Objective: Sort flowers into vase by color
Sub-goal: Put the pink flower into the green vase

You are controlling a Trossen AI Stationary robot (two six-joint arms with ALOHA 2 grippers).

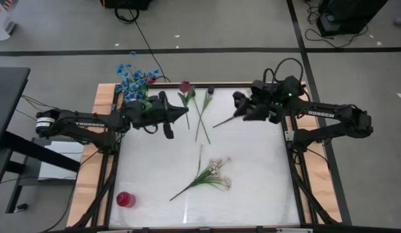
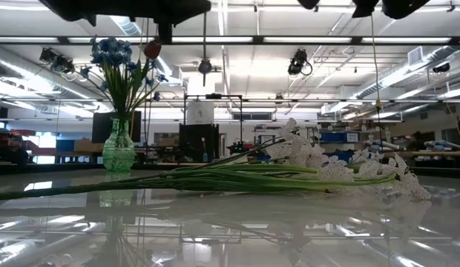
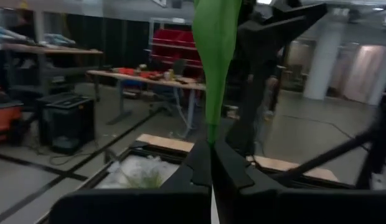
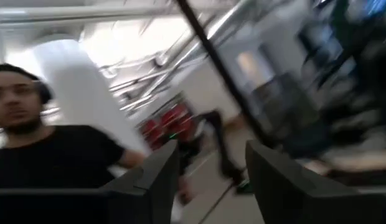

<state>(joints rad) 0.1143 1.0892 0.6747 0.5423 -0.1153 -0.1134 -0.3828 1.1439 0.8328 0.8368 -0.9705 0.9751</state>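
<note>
My left gripper (image 1: 185,112) is shut on a red tulip (image 1: 185,86) at the far middle of the table. Beside that tulip lies a dark-budded flower (image 1: 209,91), its stem on the table. My right gripper (image 1: 238,107) is open and off the table near the far right. A thin green stem (image 1: 221,122) runs from under it toward the table's middle. A green glass vase (image 2: 119,152) at the far left holds blue flowers (image 1: 130,74), with a red bud (image 1: 151,79) beside them. A spray of white flowers (image 1: 212,172) lies flat on the near half. My left gripper pinches the tulip between its two fingers at a green leaf on the stem (image 3: 211,134). The fingers come level from the table's left and lie across the stem. The leaf rises above the fingers in the wrist view. Whether the tulip's lower end (image 1: 189,127) rests on the table, I cannot tell.
A small red object (image 1: 125,199) sits near the table's near left corner. The white tabletop (image 1: 155,162) has a wooden rim (image 1: 90,162) along its left side. A person (image 4: 50,149) shows in the room beyond, in the right wrist view.
</note>
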